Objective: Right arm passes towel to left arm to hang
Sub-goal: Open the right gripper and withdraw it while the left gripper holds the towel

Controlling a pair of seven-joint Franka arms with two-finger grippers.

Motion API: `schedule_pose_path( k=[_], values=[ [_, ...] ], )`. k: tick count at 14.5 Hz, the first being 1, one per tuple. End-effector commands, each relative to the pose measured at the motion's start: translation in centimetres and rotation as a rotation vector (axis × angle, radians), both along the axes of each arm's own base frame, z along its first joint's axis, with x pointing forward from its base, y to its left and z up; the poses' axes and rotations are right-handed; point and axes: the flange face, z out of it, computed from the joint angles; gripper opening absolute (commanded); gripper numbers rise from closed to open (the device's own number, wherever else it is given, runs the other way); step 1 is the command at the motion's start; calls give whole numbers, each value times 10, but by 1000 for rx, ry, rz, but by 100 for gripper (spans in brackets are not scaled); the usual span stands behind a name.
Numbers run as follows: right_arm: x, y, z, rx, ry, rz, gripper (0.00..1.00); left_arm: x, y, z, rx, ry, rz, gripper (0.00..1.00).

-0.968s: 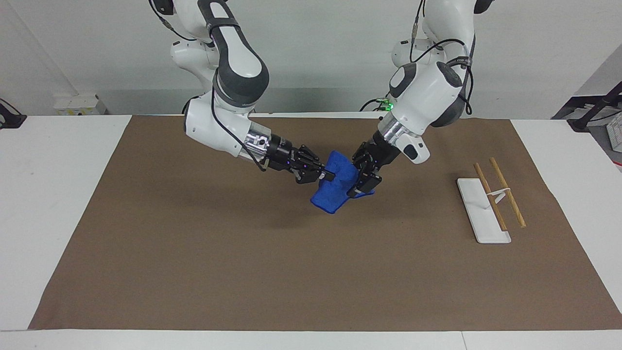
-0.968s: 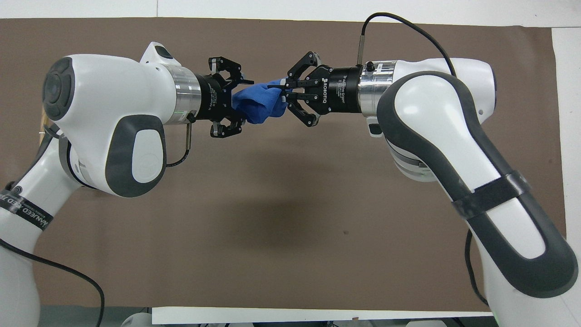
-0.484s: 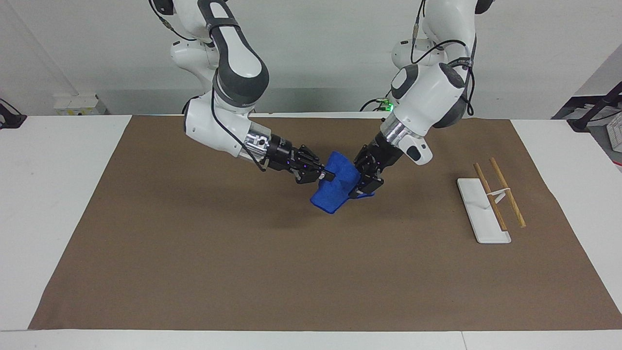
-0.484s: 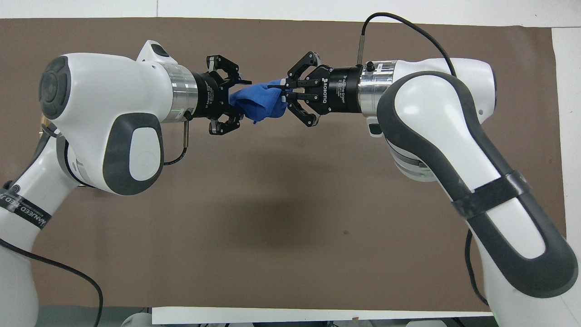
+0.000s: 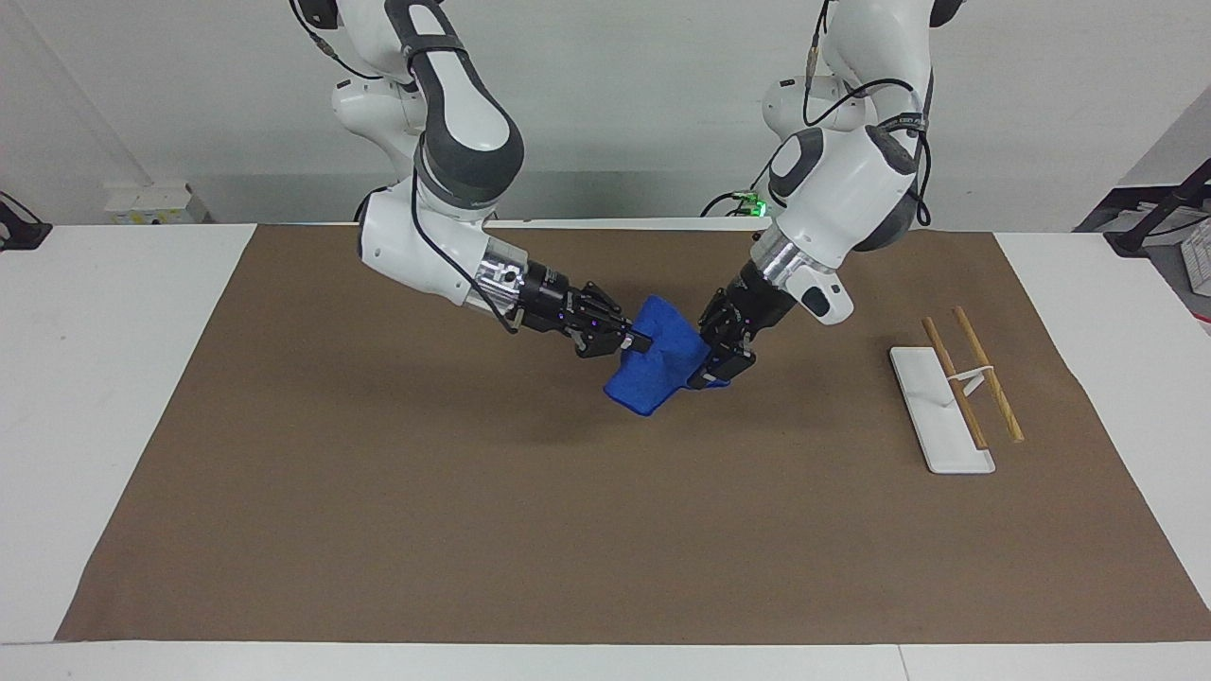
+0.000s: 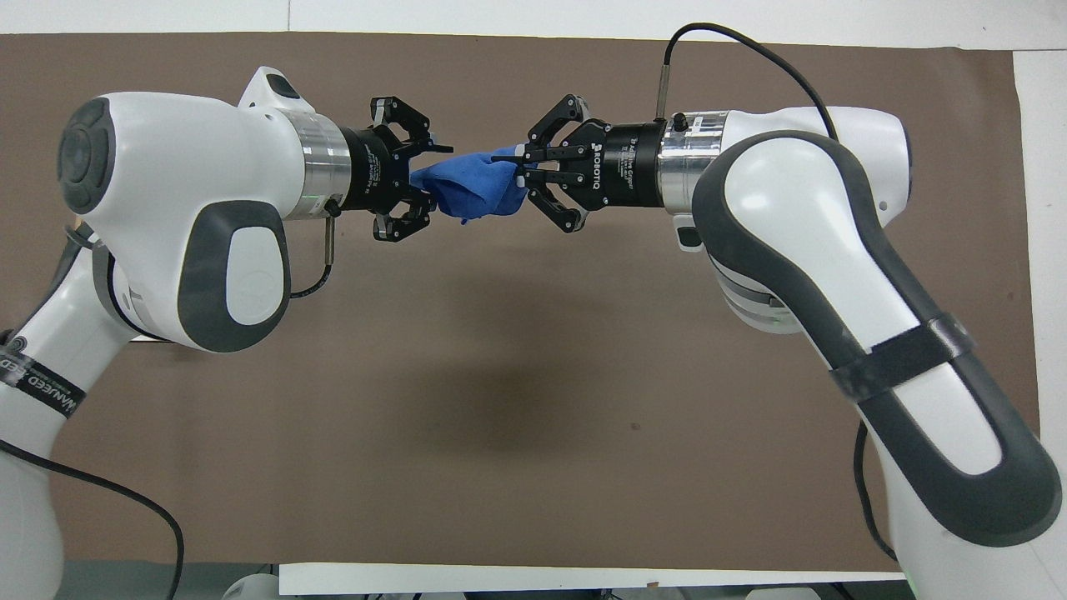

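Two pincers on one towel [image 5: 655,367] | royal-blue, bunched, airborne over table [image 5: 605,530] | right pincer [image 5: 636,342] clamped on it | left pincer [image 5: 711,371] closing on it

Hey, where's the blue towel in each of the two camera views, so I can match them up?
Facing view: the towel hangs in the air just above the picture's centre, stretched between the right gripper and the left gripper.
Overhead view: the towel sits high in the picture, near the middle, between both grippers.
Shared landmark: the brown mat beneath it.
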Motion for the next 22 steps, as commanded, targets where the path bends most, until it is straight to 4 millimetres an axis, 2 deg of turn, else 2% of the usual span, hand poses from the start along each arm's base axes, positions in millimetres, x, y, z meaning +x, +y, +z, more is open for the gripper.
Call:
schedule_pose_path(
  k=[1,4,6,9,17,18,20,22],
  values=[
    [-5,-3,4,11,-4,-19,1,4,5,-1,1,-25,-12,52],
    [-5,-3,4,12,-6,-19,2,12,18,-1,9,-45,-17,52],
    [-4,-4,5,10,-9,-25,2,12,17,-2,8,-44,-16,52],
    [-4,-2,4,7,-10,-26,2,13,16,-3,4,-38,-9,43],
    [-4,-2,4,5,-10,-25,2,6,6,-5,-6,-11,10,41],
    [-4,-2,4,5,-11,-26,2,6,6,-5,-3,-14,4,33],
    [-4,-2,4,5,-12,-26,2,5,6,-6,0,-6,-7,8],
    [-4,-3,3,4,-10,-28,2,6,6,-4,-1,-6,-13,0]
  ],
)
